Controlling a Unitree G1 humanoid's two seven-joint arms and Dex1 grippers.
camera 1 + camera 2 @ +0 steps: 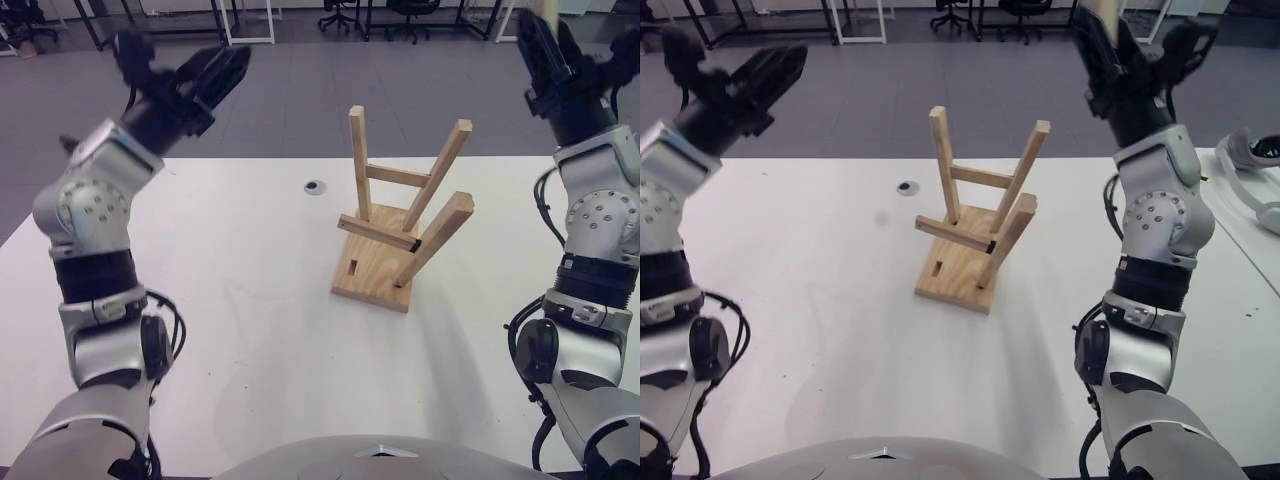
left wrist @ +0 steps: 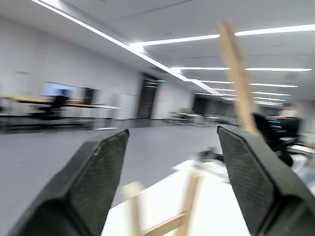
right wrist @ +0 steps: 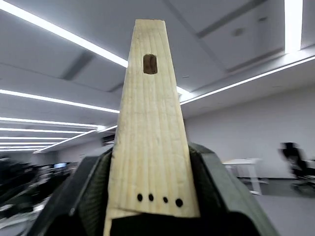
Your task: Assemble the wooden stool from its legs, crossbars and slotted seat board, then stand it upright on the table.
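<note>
The part-built stool stands upside down on the white table (image 1: 220, 300). Its slotted seat board (image 1: 372, 268) lies flat, three legs (image 1: 359, 160) rise from it, and crossbars (image 1: 398, 176) join them. One leg (image 1: 435, 240) leans outward. My right gripper (image 1: 1110, 55) is raised high over the table's far right and is shut on a loose wooden leg (image 3: 150, 123), which points upward. My left gripper (image 1: 215, 70) hangs open and empty above the far left edge, its fingers (image 2: 83, 191) spread wide. The held leg (image 2: 236, 73) also shows in the left wrist view.
A small dark round piece (image 1: 316, 187) lies on the table left of the stool. A white headset-like object (image 1: 1255, 160) rests on a neighbouring table at the right. Grey floor, desks and office chairs lie beyond the far edge.
</note>
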